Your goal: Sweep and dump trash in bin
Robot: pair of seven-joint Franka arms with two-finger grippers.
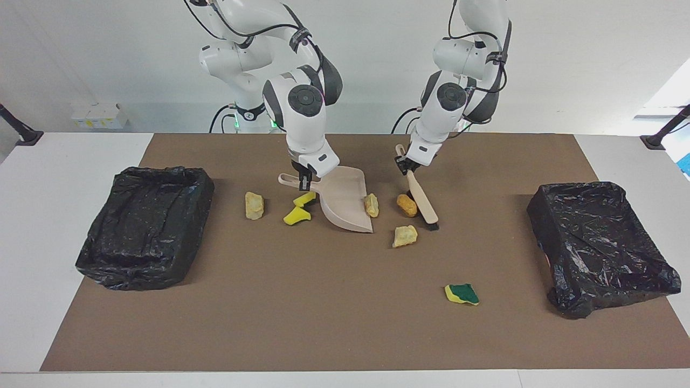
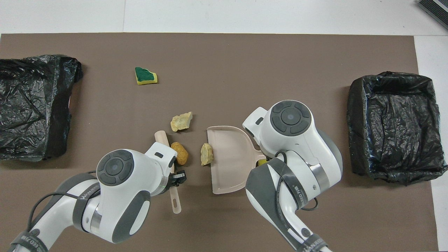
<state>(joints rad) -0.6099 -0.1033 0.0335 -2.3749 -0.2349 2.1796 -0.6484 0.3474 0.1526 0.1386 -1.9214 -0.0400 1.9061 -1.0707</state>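
Mid-sweep: left gripper (image 1: 403, 166) was clamped on the brush (image 1: 421, 200), right gripper (image 1: 304, 182) on the dustpan (image 1: 345, 202). One tan lump (image 1: 371, 205) sat at the pan's lip, other scraps (image 1: 405, 236) nearby; next, probably brush them in.

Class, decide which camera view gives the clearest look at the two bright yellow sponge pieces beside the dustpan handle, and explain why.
The facing view: both yellow sponge pieces lie in plain sight beside the dustpan. In the overhead view the right arm covers them; only a yellow sliver shows.

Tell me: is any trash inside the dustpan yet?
No. The dustpan holds nothing; the nearest tan lump sits at its open edge on the mat.
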